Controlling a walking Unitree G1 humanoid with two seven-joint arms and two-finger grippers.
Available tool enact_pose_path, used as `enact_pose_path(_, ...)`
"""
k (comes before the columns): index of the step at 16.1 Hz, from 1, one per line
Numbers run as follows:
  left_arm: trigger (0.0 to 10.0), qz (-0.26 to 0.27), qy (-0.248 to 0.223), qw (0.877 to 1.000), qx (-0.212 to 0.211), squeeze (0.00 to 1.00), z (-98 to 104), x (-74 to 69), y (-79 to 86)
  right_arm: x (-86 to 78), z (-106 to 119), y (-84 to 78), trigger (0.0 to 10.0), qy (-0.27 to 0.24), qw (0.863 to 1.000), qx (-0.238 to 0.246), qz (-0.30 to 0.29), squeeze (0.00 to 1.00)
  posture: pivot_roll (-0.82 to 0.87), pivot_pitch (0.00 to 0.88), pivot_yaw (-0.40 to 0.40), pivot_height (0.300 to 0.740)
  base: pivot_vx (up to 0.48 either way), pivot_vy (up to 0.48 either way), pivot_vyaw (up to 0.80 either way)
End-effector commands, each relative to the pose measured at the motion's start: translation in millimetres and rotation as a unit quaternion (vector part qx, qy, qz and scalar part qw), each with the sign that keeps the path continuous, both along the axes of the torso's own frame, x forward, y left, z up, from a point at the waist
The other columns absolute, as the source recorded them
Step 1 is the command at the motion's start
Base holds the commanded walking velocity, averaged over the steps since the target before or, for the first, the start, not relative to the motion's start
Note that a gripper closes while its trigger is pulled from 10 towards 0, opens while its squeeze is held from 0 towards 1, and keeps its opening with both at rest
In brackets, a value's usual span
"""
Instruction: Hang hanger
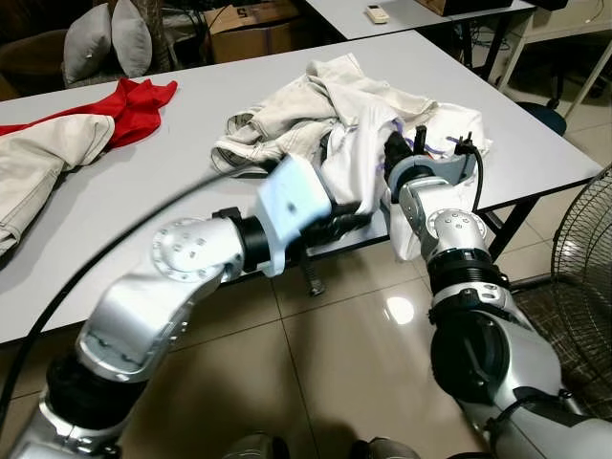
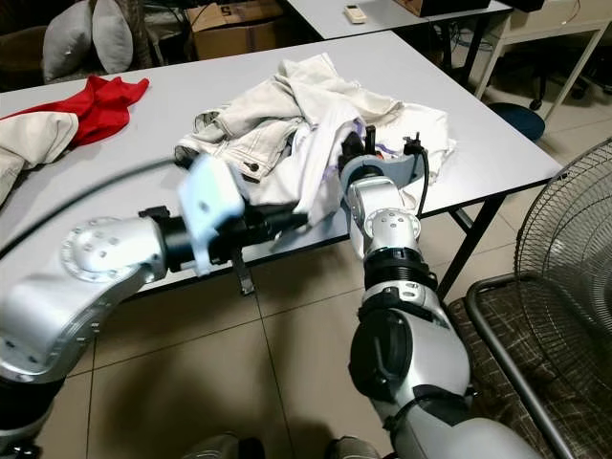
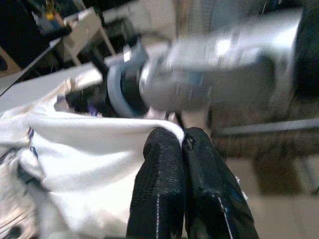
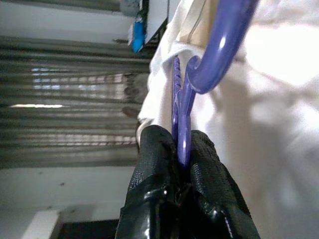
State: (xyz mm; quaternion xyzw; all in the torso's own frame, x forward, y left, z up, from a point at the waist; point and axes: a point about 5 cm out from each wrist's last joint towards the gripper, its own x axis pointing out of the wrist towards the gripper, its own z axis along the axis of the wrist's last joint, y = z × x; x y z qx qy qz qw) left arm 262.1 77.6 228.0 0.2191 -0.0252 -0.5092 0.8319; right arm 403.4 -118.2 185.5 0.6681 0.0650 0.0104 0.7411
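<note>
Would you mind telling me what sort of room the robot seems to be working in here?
Probably a workroom or office used for sorting laundry, not a bedroom. Clothes, such as a white garment and a red garment, lie on a long grey table, with a cardboard box behind and a standing fan on the tiled floor.

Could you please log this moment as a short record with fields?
left gripper: shut on the white shirt, at its edge near the table's front
right gripper: shut on the purple hanger, which sits inside the shirt
shirt: lying on the grey table, partly over a beige garment
elsewhere on table: red cloth, another beige garment at the left
floor: a fan to the robot's right
task state: hanger not yet hung
</note>
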Motion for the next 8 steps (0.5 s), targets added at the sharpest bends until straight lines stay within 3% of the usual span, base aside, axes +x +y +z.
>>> enact_pose_path(1, 0.0, -0.017, -0.017, 0.999, 0.022, 0.00, -2, -1.9, -4.9, 2.2, 17, -0.6, 10.0, -0.034, 0.999, 0.023, 0.001, 0.00, -0.11, 0.057, 0.060, 0.740, 0.000, 0.000, 0.00)
enact_pose_path(2, 3.3, -0.025, -0.004, 0.999, 0.037, 0.00, -8, -5.4, -8.3, 2.8, 29, -1.2, 10.0, -0.064, 0.998, 0.018, 0.007, 0.00, -0.12, 0.057, 0.066, 0.740, 0.000, 0.000, 0.00)
enact_pose_path(3, 3.3, -0.028, -0.002, 0.999, 0.041, 0.00, -9, -6.6, -8.8, 2.8, 31, -1.6, 10.0, -0.070, 0.997, 0.014, 0.008, 0.00, -0.12, 0.057, 0.066, 0.740, 0.000, 0.000, 0.00)
enact_pose_path(4, 10.0, -0.045, 0.015, 0.998, 0.028, 0.00, -9, -11.3, -10.5, 2.7, 34, -2.4, 10.0, -0.080, 0.997, 0.006, 0.011, 0.00, -0.12, 0.058, 0.064, 0.740, 0.000, 0.000, 0.00)
enact_pose_path(5, 10.0, -0.058, 0.034, 0.998, 0.010, 0.00, -10, -16.4, -12.2, 2.2, 39, -4.9, 10.0, -0.095, 0.995, -0.006, 0.013, 0.00, -0.11, 0.059, 0.059, 0.740, 0.000, 0.000, 0.00)
enact_pose_path(6, 10.0, -0.040, 0.053, 0.997, 0.037, 1.00, -21, -18.0, -2.8, 1.0, 42, -9.9, 10.0, -0.106, 0.994, -0.033, 0.011, 0.00, -0.10, 0.061, 0.054, 0.740, 0.000, 0.000, 0.00)
enact_pose_path(8, 10.0, -0.024, 0.064, 0.995, 0.070, 1.00, -35, -19.8, 9.1, 0.1, 41, -14.8, 10.0, -0.104, 0.993, -0.048, 0.006, 0.00, -0.10, 0.066, 0.054, 0.740, 0.000, 0.000, 0.00)
